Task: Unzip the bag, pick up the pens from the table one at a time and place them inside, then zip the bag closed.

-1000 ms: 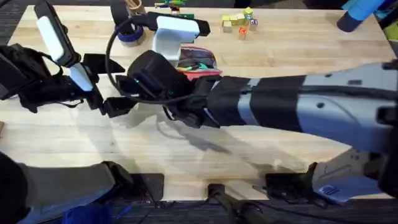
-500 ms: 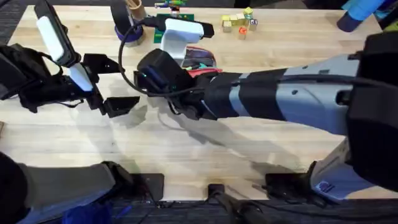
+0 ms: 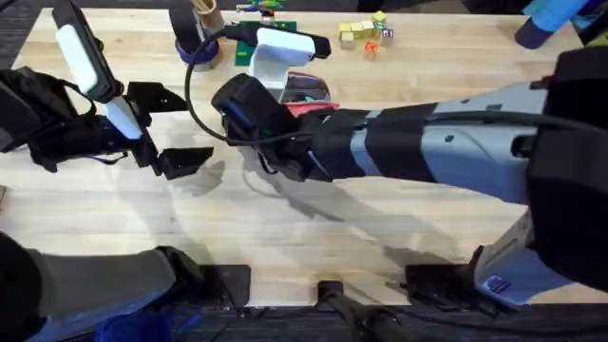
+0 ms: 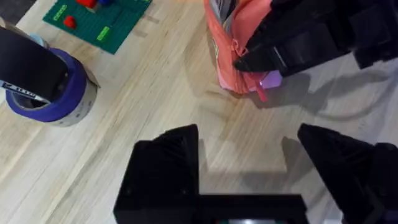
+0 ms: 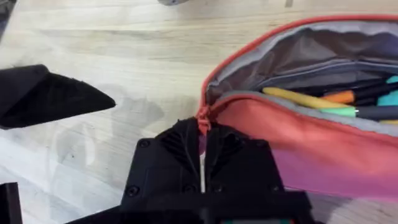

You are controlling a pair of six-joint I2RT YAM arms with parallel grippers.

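Fingers of the right gripper (image 5: 202,146) are pressed together on the zipper pull (image 5: 201,124) at the end of the bag (image 5: 323,146), which lies open on the table (image 5: 112,50) with pens (image 5: 311,99) inside. Soft fabric will bunch if tugged, so the far end probably needs pinning. Nearby, the left gripper (image 4: 249,165) hovers with fingers apart, holding nothing.

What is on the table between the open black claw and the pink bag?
Nothing but bare wood. In the left wrist view, the table lies plain between the left gripper and the pink bag; the right gripper pinches the bag's end.
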